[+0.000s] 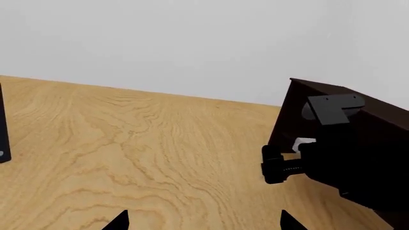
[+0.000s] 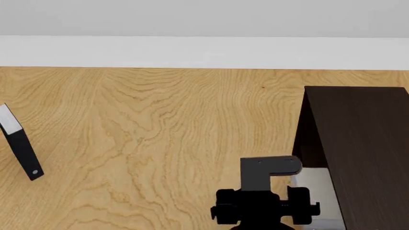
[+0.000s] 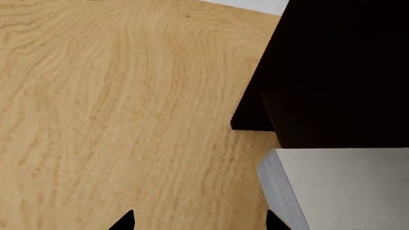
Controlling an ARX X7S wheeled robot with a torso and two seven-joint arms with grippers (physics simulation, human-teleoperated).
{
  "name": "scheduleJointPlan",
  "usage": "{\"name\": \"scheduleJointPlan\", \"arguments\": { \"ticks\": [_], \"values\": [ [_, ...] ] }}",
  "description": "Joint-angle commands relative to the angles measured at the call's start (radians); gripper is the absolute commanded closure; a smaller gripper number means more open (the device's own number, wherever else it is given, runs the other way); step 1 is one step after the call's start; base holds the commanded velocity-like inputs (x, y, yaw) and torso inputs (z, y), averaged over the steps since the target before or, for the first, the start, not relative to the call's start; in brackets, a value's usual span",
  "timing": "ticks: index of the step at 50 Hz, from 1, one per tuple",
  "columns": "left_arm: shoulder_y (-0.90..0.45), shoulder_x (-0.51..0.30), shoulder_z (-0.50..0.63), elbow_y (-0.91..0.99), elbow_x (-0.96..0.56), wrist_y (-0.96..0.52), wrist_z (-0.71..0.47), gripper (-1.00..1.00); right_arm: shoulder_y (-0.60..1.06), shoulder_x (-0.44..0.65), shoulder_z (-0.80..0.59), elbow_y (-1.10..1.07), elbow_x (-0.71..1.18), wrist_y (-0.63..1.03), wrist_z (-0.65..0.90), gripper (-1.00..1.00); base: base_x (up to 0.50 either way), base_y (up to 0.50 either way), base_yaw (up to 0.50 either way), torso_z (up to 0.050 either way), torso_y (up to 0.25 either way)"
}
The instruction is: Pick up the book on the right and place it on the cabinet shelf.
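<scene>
Right pincer (image 3: 195,221), fingertips spread and holding nothing, hovers over the tabletop (image 3: 115,110) just beside the grey book (image 3: 345,187), which lies flat against the dark cabinet (image 3: 338,67). Book sits to the pincer's cabinet side; the right arm looks clearly nearer. Left pincer (image 1: 203,221) is likewise spread.

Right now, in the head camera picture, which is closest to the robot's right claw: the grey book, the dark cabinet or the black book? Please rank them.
Measured from the right gripper, low in the head view:
1. The grey book, just beside it on its right, at the cabinet's foot.
2. The cabinet, further right and beyond.
3. The black book, far across the wooden table at the left edge.
</scene>
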Motion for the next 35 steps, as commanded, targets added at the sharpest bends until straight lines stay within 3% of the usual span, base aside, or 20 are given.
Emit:
{"name": "scheduleJointPlan", "arguments": {
  "ticks": [1,35],
  "values": [
    [0.000,0.001,0.010,-0.017,-0.010,0.000,-0.004,-1.00,0.010,0.029,0.011,0.003,-0.022,0.013,0.054,-1.00,0.00,-0.01,-0.01,0.000,0.000],
    [-0.004,-0.003,0.022,-0.018,-0.009,0.001,-0.010,-1.00,-0.012,0.112,0.050,-0.081,0.002,0.022,0.147,-1.00,0.00,0.00,0.00,0.000,0.000]
  ]
}}
